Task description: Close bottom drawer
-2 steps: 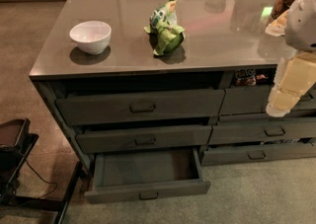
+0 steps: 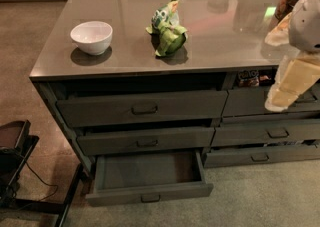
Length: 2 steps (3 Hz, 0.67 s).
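The bottom drawer (image 2: 150,192) is the lowest of the wider left stack and is pulled out. Its empty dark inside (image 2: 150,167) shows, and a small dark pull sits at the centre of its flat front. The two taller drawers above it, the upper (image 2: 144,107) and the middle (image 2: 146,141), stand slightly ajar. My gripper (image 2: 278,102) is at the lower end of the cream arm at the right edge. It hangs in front of the right stack's top drawer, well up and to the right of the open drawer.
A white bowl (image 2: 92,36) and a green crumpled bag (image 2: 168,27) sit on the grey countertop (image 2: 125,1). The neighbouring right stack (image 2: 270,133) has its drawers nearly shut. Dark equipment with cables (image 2: 15,161) stands on the floor at the left. Carpet lies in front.
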### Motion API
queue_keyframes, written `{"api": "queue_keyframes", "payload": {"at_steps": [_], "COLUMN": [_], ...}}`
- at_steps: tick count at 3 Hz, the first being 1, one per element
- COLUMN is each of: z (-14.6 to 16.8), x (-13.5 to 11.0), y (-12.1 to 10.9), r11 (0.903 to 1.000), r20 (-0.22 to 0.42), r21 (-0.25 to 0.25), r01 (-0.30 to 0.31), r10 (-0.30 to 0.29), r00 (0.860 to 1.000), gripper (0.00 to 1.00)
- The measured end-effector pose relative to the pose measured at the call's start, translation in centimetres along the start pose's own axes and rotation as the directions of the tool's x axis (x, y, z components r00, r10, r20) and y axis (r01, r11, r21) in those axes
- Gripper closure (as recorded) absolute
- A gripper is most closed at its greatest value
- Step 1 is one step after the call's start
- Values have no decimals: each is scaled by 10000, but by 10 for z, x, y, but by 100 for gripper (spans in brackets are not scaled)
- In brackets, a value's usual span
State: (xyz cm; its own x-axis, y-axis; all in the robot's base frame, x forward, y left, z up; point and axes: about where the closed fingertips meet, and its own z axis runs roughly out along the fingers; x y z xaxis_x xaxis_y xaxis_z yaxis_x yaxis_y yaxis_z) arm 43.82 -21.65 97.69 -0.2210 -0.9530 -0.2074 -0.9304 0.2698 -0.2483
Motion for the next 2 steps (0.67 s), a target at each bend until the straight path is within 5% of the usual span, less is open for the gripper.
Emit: {"api": "queue_keyframes", "payload": {"at_steps": [2], "z": [14], "x": [4], "y": [5], "r11": [9999], "r20": [176], "r21": [120], "r01": [-108], "r10": [106], "r00": [9998], "gripper": [66]}}
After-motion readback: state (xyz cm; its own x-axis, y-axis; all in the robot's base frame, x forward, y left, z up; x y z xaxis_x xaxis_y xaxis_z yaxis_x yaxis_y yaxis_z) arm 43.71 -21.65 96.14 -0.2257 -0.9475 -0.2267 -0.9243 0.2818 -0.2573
